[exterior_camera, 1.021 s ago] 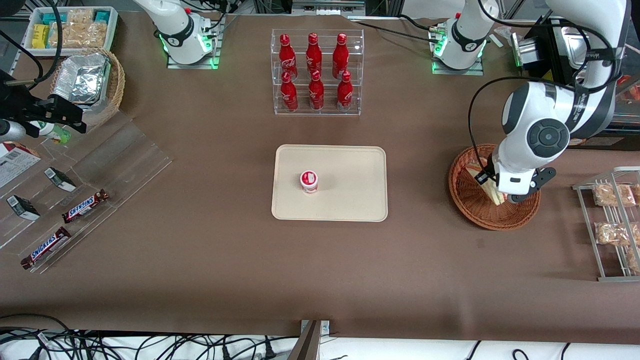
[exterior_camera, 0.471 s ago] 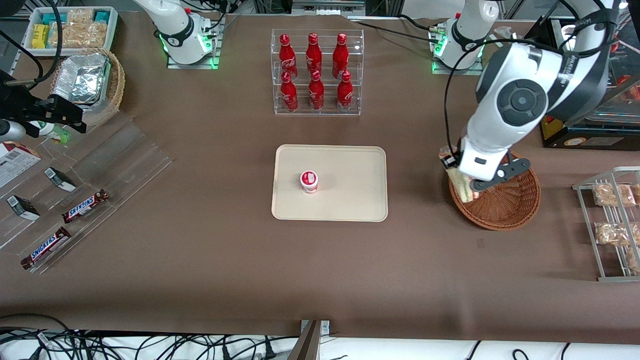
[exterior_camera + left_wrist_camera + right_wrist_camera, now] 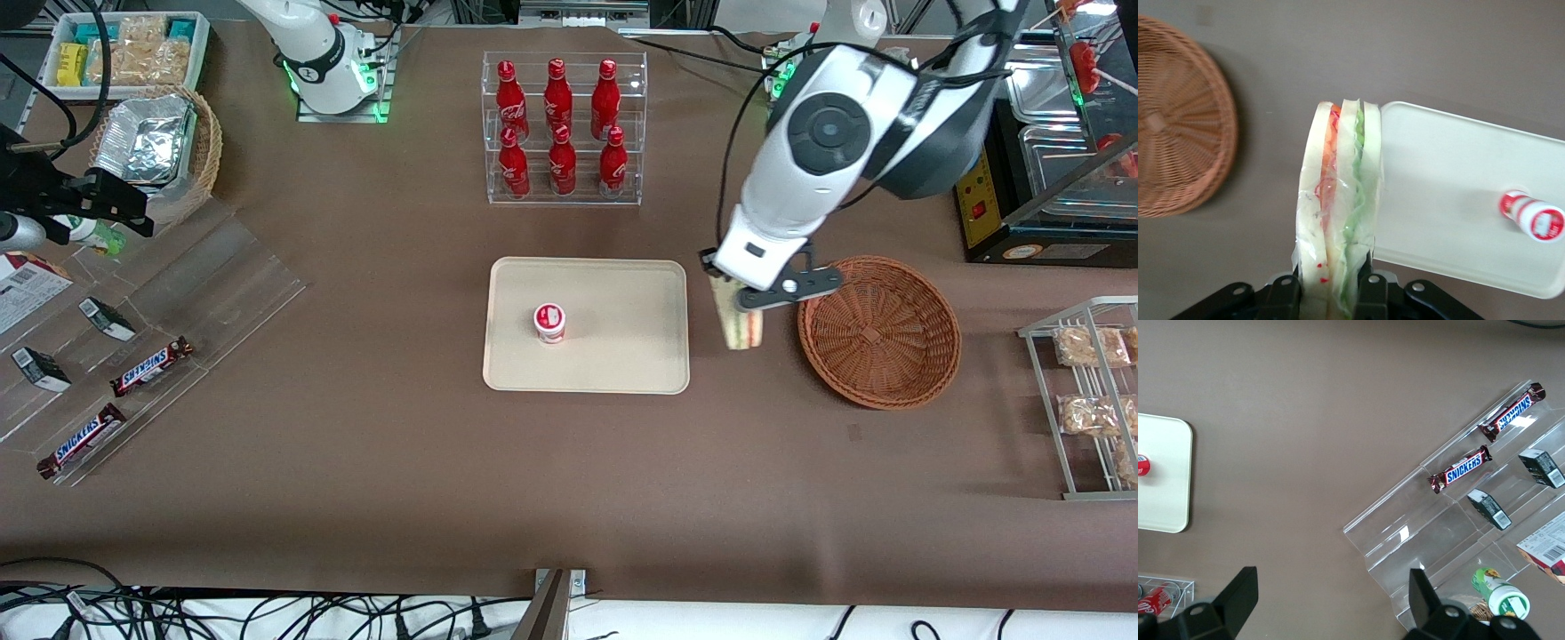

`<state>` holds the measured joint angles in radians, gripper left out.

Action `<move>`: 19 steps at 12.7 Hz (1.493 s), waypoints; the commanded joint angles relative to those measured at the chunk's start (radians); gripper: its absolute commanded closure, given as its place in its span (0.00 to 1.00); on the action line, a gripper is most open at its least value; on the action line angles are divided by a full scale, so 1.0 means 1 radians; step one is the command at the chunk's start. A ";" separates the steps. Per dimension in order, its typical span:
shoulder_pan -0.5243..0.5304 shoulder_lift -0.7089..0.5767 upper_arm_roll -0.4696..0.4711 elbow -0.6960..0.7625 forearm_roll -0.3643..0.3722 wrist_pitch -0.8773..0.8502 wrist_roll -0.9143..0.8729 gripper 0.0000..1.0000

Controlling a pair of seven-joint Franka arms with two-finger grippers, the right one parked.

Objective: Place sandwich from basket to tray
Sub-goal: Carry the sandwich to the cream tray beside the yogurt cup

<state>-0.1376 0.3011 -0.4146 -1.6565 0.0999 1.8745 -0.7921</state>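
A brown cloth covered the long table [image 3: 356, 462], with display racks and stock along its edges. Near the middle lay the cream tray [image 3: 622, 356], empty apart from a small red-and-white cup [image 3: 549, 322] standing on it toward the parked arm's end. Toward the working arm's end sat the reddish-brown wicker basket [image 3: 878, 331], with nothing in it. Between the two, the working arm's gripper [image 3: 751, 298] hung above bare cloth, clamped on the sandwich [image 3: 741, 326]; the wrist view showed its two fingers [image 3: 1286, 300] pressed against the outer bread slices of the wedge [image 3: 1338, 213], which hung out from them with its layered edge showing, just beside the tray's rim [image 3: 1471, 120] and not yet over it. The carry looked well along, with only the last stretch across the rim and the set-down left. The risks appeared to lie in the grip and the landing: the clear wrap was probably slippery, so a quick swing might let the wedge slide or twist in the fingers, and a release made too early would likely drop it on the cloth or across the rim. A descent too far toward the cup could knock it over.
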 commanded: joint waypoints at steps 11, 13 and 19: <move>-0.137 0.317 -0.001 0.023 0.187 0.307 -0.131 0.71; -0.151 0.338 -0.003 0.023 0.237 0.316 -0.166 0.71; -0.163 0.375 -0.003 0.023 0.294 0.351 -0.223 0.71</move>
<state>-0.2945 0.6654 -0.4184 -1.6557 0.3625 2.2200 -0.9951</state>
